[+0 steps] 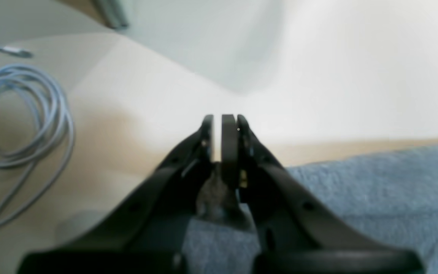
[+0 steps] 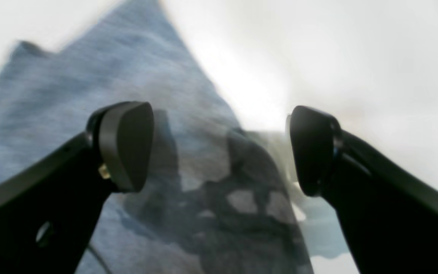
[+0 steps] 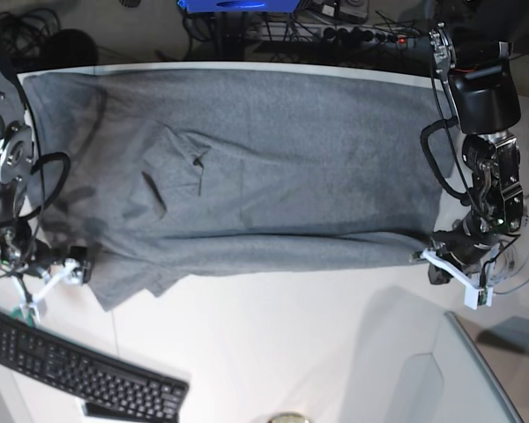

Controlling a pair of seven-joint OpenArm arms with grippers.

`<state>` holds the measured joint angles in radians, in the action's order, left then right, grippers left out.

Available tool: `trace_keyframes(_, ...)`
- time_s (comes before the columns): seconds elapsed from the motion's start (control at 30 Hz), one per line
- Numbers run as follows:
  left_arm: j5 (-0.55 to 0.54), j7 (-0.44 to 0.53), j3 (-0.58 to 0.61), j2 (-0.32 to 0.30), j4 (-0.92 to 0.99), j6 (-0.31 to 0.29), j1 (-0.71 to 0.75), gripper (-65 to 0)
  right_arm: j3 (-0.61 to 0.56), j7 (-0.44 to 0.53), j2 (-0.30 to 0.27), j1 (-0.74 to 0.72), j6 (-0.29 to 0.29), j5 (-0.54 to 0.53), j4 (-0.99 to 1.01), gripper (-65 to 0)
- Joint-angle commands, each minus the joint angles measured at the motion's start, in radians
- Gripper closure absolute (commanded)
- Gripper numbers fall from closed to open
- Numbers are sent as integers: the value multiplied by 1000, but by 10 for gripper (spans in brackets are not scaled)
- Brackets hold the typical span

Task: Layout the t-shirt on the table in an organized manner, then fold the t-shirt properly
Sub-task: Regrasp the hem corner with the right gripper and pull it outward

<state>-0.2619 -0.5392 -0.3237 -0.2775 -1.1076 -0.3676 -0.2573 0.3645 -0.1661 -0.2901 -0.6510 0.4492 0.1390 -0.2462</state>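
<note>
Base view, near edge: a black keyboard (image 3: 84, 370) lies at the lower left corner of the white desk (image 3: 291, 344). Beyond it the grey t-shirt (image 3: 247, 167) is spread across the width of the desk, reaching its far edge. One loose flap of the t-shirt hangs toward the near side at the left, and a few creases sit left of centre.

The right hand (image 3: 70, 267) is at the near left corner of the t-shirt, touching or just above the fabric. The right wrist view shows its fingers (image 2: 126, 144) set wide apart, holding nothing, with the t-shirt (image 2: 108, 95) beneath and between them. That view is blurred.

The left hand (image 3: 441, 260) is at the near right corner of the t-shirt. The left wrist view shows its fingers (image 1: 229, 140) drawn nearly together, with a narrow slit between the tips. A small wad of grey fabric sits between the fingers behind the tips; the blur prevents confirming a firm clamp. The t-shirt (image 1: 375, 198) lies to the right of this hand. A coiled grey cable (image 1: 21, 118) lies on the desk (image 1: 146, 95) to its left, well apart from the t-shirt.
</note>
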Motion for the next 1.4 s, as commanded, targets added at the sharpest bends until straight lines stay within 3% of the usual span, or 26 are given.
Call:
trace_keyframes(0.0,-10,23,-2,-16,-15,-5,-21,0,-2,30,-14,-26,-3,-6,-11,-527)
trace_keyframes(0.07,-9,23,-2,-16,-15,-6,-21,0,-2,36,-11,-26,-3,-6,-8,-480)
trace_keyframes(0.2,-9,23,-2,-16,-15,-8,-21,0,-2,43,-8,-26,-5,-6,-6,-303)
trace_keyframes(0.33,-9,23,-2,-16,-15,-8,-21,0,-2,41,-8,-26,-34,-6,-6,-201)
trace_keyframes(0.43,-9,23,-2,-16,-15,-8,-21,0,-2,38,-8,-26,-63,-6,-6,-21)
trace_keyframes(0.47,-9,23,-2,-16,-15,-8,-21,0,-2,36,-10,-26,-68,-6,-6,0)
trace_keyframes(0.6,-9,23,-2,-16,-15,-6,-26,0,8,46,-10,-28,-69,-11,-12,-101)
trace_keyframes(0.77,-9,23,-2,-18,-15,-6,-21,0,1,46,-10,-33,-68,-12,-12,-347)
trace_keyframes(0.83,-9,23,-2,-18,-15,-6,-21,0,1,46,-10,-28,-68,-12,-12,-369)
trace_keyframes(1.13,-9,23,-2,-18,-15,-6,-21,0,0,76,-8,7,-68,-8,-6,-365)
trace_keyframes(1.2,-9,23,-2,-18,-15,-6,-21,0,0,78,-8,9,-68,-8,-6,-293)
trace_keyframes(1.3,-9,23,-2,-18,-15,-6,-21,0,0,76,-8,4,-68,-11,-6,-102)
trace_keyframes(1.37,-9,23,-2,-18,-15,-6,-21,0,1,76,-8,3,-68,-11,-11,-14)
